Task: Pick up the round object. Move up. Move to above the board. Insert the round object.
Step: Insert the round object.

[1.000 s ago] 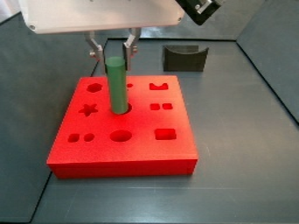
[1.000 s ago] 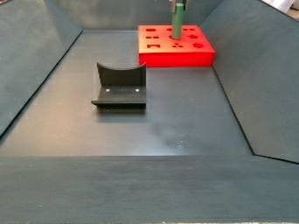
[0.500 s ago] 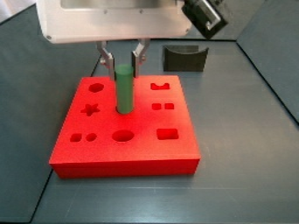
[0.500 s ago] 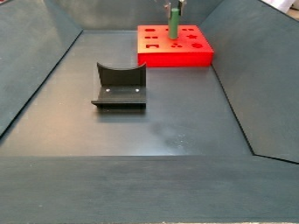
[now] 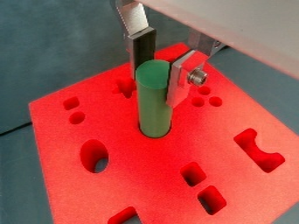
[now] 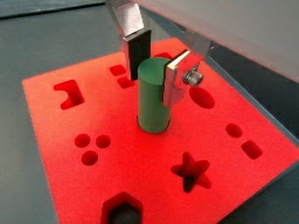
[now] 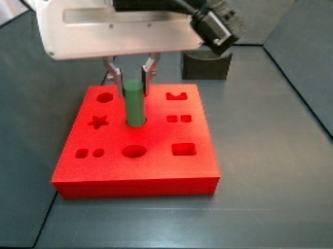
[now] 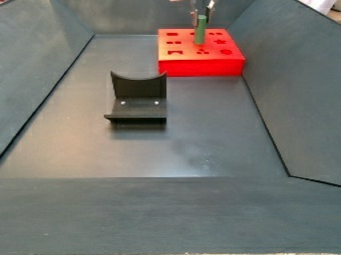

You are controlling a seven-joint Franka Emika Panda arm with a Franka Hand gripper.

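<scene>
Round object [image 5: 152, 101] stands between gripper [image 5: 162, 63] fingers.

Light was even and soft; the board [image 5: 70, 144] glowed saturated red beneath the gripper [image 5: 160, 70] (its near fingers slightly blurred), shadows faint.

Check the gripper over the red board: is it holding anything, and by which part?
The gripper flanks the top end of the green peg, which stands in a round hole of the board. Whether the pads press it cannot be told.
</scene>
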